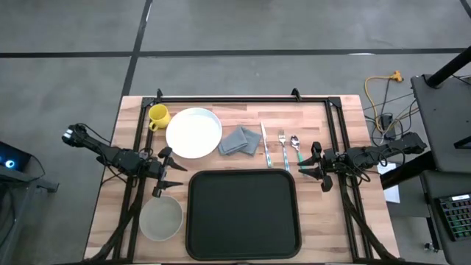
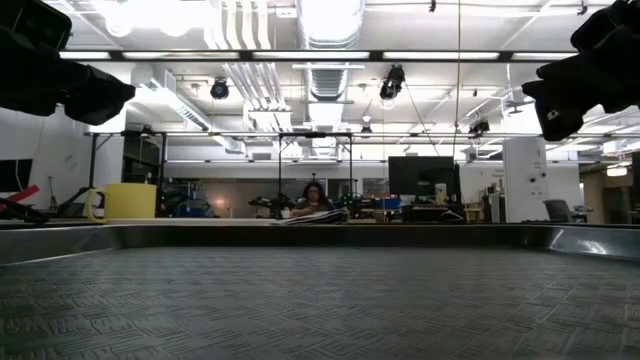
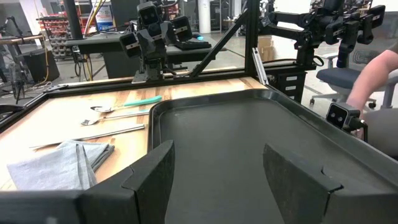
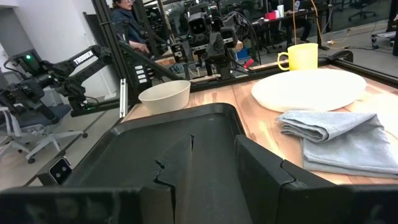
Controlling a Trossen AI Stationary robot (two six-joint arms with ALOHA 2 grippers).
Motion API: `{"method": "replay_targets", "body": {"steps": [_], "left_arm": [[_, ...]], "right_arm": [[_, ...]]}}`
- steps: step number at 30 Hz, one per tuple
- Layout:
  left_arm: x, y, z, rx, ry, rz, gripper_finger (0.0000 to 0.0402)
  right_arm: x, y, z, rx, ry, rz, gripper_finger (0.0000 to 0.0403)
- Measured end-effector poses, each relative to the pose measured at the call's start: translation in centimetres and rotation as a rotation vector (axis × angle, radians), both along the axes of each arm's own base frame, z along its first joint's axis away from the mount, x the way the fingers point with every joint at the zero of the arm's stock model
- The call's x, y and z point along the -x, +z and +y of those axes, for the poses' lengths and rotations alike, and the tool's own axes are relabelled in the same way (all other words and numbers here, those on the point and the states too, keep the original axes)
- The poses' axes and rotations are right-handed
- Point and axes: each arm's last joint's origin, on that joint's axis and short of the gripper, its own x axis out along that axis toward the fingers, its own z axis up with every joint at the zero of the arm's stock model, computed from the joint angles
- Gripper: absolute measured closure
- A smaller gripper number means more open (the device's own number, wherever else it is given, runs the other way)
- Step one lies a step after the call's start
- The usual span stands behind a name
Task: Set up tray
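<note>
Reading "TROSSEN" on the left arm; both grippers, left and right, spread apart at tray's nine and three o'clock.

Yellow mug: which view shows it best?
The high view: the yellow mug sits unobstructed beside the white plate, handle visible. Low view shows it side-on, far off; right wrist view distantly; left wrist view not at all.

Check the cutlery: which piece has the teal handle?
The spoon, rightmost of the three beside the grey napkin. The fork and knife are plain metal.
</note>
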Motion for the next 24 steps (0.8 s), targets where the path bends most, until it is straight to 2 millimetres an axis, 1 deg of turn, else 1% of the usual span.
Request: {"method": "replay_targets", "body": {"steps": [18, 19, 23, 24], "left_arm": [[0.0, -0.01, 0.0, -0.001, 0.0, 0.0, 0.0178], [0.0, 0.0, 0.0, -0.018, -0.002, -0.003, 0.0178], [0.0, 0.0, 0.01, -0.241, -0.028, -0.044, 0.0178], [0.0, 0.0, 0.01, -0.274, -0.033, -0.05, 0.0178]], "right_arm": [[0.0, -0.01, 0.0, 0.0, 0.0, 0.0, 0.0291], [0.0, 0.0, 0.0, 0.0, 0.0, 0.0, 0.0291], [0.0, -0.01, 0.0, 0.0, 0.0, 0.0, 0.0291], [0.0, -0.01, 0.0, 0.0, 0.0, 0.0, 0.0291]]}}
